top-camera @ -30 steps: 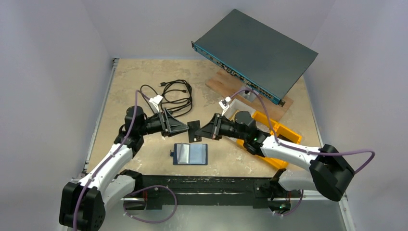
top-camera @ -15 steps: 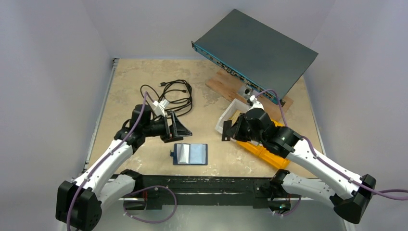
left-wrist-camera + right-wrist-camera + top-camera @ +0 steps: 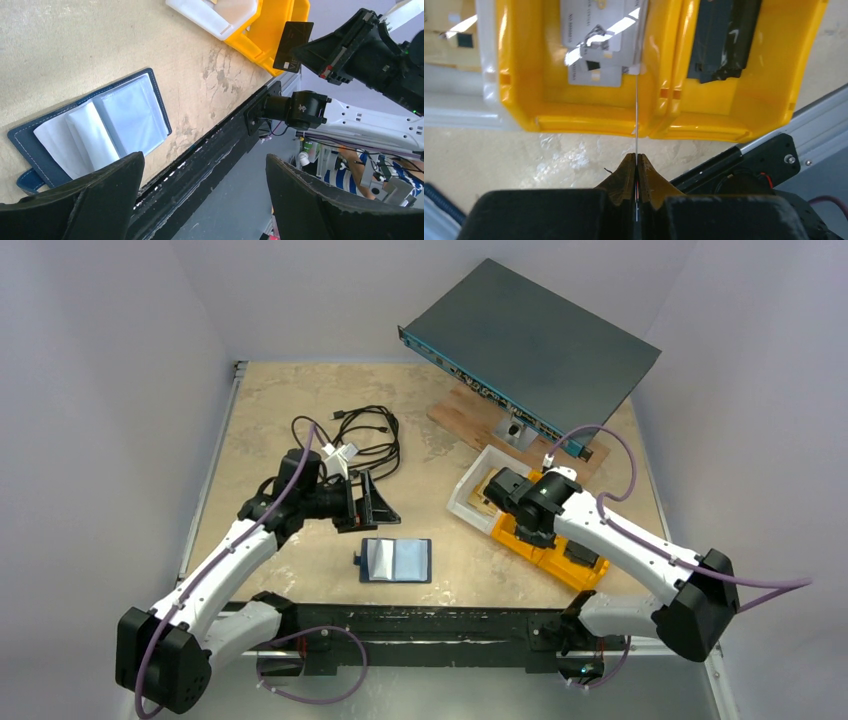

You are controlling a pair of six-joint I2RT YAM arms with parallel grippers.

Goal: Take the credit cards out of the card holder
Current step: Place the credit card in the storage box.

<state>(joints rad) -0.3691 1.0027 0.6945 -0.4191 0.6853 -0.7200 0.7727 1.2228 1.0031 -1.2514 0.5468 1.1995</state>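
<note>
The table (image 3: 280, 410) bears the holder (image 3: 396, 560), which lies open and flat close to the near edge, untouched. Well behind the holder and to its right, a switch (image 3: 540, 340) sits tilted on a stand. The left gripper (image 3: 368, 502) hangs just behind the holder's left half, fingers spread wide with nothing between them. A second ago it was narrower, meeting the right one above the holder over a dark card. The right gripper (image 3: 636, 162) has since swung well to the holder's right and now points down over the yellow bins (image 3: 589, 120). Its fingers are pressed together on that card (image 3: 292, 44), seen edge-on. Other cards (image 3: 599, 45) already lie in the bin below. So the hand-over looks done, and a drop is likely next. Whether the holder's clear sleeves keep more cards I cannot tell.
</note>
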